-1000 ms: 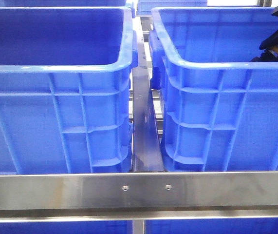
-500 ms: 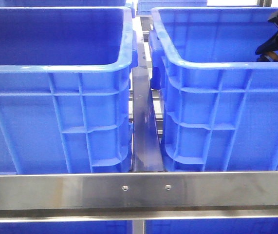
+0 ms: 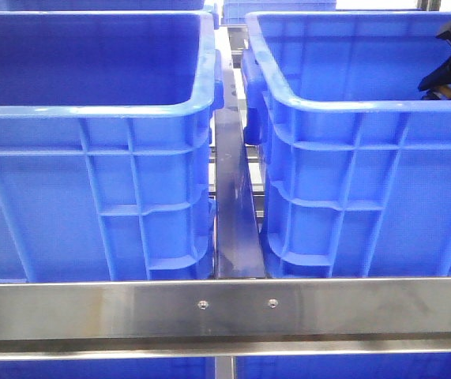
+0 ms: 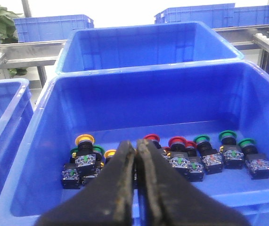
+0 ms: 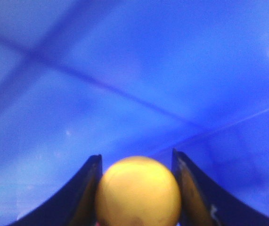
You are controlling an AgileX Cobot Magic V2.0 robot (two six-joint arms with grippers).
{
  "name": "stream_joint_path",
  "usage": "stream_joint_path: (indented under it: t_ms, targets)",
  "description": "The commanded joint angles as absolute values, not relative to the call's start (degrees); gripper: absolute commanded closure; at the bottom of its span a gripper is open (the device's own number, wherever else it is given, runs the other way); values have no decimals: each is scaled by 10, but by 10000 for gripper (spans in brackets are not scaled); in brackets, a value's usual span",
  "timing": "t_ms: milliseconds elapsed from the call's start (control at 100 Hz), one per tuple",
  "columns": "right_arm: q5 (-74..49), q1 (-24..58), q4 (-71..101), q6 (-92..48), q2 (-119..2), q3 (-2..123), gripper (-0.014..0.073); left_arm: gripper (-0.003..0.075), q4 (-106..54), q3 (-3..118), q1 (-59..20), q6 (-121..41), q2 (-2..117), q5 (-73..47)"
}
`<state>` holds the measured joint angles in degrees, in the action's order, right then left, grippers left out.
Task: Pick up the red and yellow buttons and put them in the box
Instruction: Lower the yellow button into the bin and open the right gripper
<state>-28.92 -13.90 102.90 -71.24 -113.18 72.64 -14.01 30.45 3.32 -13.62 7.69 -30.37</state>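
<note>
the right gripper [image 5: 136, 188] is clamped on a yellow button [image 5: 138, 192], its round cap filling the gap between the two dark fingers [image 5: 85, 188], which press against it on either side. behind it there is only blurred blue plastic crossed by faint lines, so the arm looks to be low inside a crate. the front view agrees: the right arm [image 3: 449, 63] shows as a dark shape inside the right crate [image 3: 351, 181], near its far right side.

the left gripper [image 4: 135, 188] has its fingers pressed together with nothing between them. it hangs above a crate [image 4: 40, 141] that holds the supply of buttons: a yellow button [image 4: 85, 140] and another yellow one [image 4: 110, 154] on one side, red buttons [image 4: 151, 138] near the middle, and green buttons [image 4: 202, 139] further along, all sitting on small dark blocks.

my reading is that one yellow button is gripped and the carry or drop step is in hand. whether the right crate is the target box or the source i cannot tell. if it is the target, the next move is to part the jaws low over the floor so the button does not bounce or roll.

what stands around: the left crate [image 3: 91, 158] beside the right one, a metal bar [image 3: 233, 213] between them, and a steel rail [image 3: 225, 308] across the front. the tall crate walls are the main obstacle; any sideways move needs the arm lifted over the rim first.
</note>
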Motion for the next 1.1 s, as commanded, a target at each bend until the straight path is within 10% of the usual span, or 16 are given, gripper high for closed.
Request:
stream_joint_path:
  t_ms: [0,390,1090]
  targets:
    - [-306,-142,1058,-717,-1100,746,277,739,-148,318,34,-130,85,-257]
    - [-258,-142,1058,-717,-1100,746,25,739,-148,318,34,-130,85,-257]
    - [-313,-142,1034,-717,-1059,741,21,739,-148,318,34,-130,85,-257]
